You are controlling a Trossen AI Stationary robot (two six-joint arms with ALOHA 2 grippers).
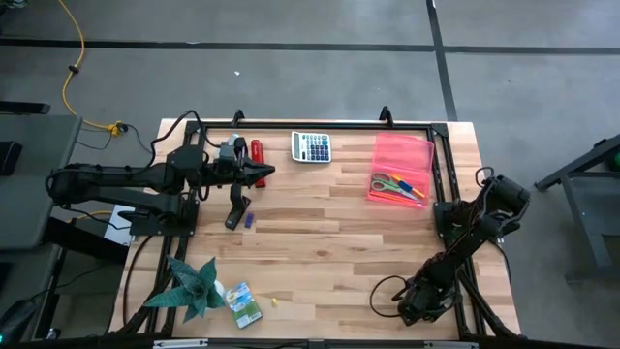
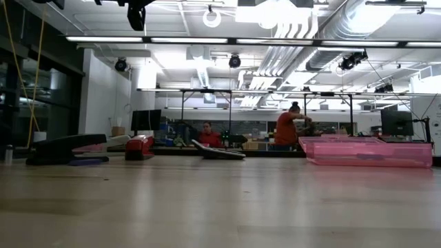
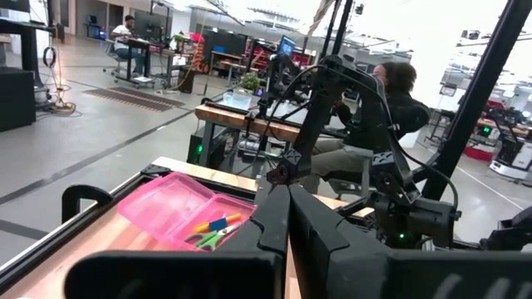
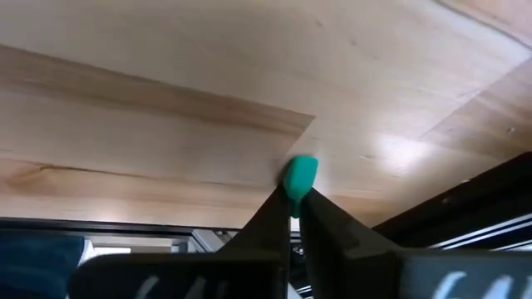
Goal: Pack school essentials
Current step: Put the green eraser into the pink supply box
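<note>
My right gripper point(image 4: 293, 195) is low over the wooden table near its front right corner point(image 1: 412, 296), shut on a small teal-green piece point(image 4: 300, 176). An open pink case point(image 1: 400, 170) at the far right holds green-handled scissors point(image 1: 387, 182), an orange pencil point(image 1: 399, 194) and other sticks. A green-yellow crayon box point(image 1: 242, 302) and a tiny yellow piece point(image 1: 274, 301) lie flat near the front left. A small purple-blue piece point(image 1: 248, 221) lies left of centre. My left gripper point(image 1: 263, 173) hangs shut and level above the far left, touching nothing. My right gripper pinches the small teal-green piece point(image 4: 299, 184) between the free ends of its two fingers. The fingers slant down toward the tabletop. The piece sticks out past the fingertips; whether it rests on the wood cannot be told.
A grey-white calculator point(image 1: 311, 146) and a red stapler point(image 1: 257, 150) lie at the far edge, and a black stapler point(image 1: 235, 208) lies below my left gripper. A plant point(image 1: 194, 286) stands at the front left. A black frame rail point(image 1: 446, 174) runs beside the case. People work beyond the table.
</note>
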